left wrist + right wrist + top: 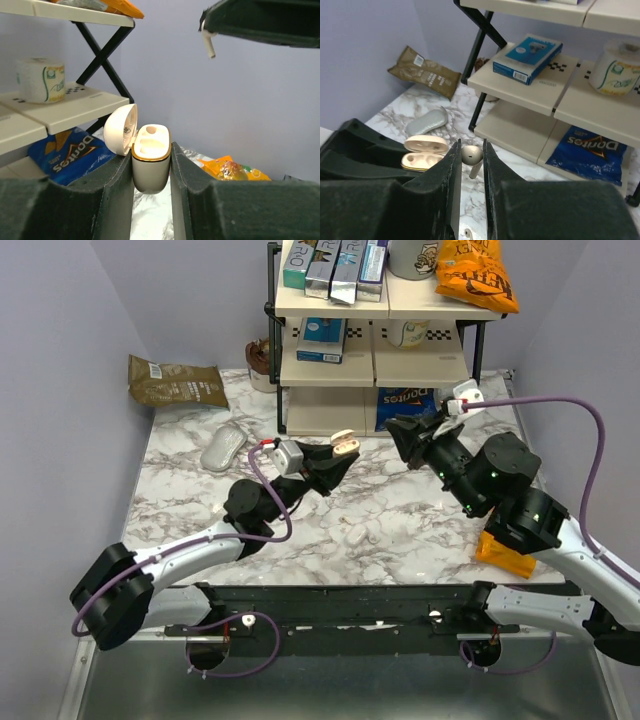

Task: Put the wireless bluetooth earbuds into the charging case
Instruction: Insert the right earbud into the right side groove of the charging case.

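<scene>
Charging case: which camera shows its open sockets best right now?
Left wrist: the charging case sits centred between the left jaws, lid open, sockets facing the lens. Right wrist shows the case obliquely, its lower part hidden. Top external shows it open but small.

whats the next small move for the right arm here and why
Probably ease the right gripper over toward the charging case, stem of the earbud pointing down at an empty socket. The left gripper holds the case upright with its lid open, and the earbud pinched in the right fingers hangs apart from it.
</scene>
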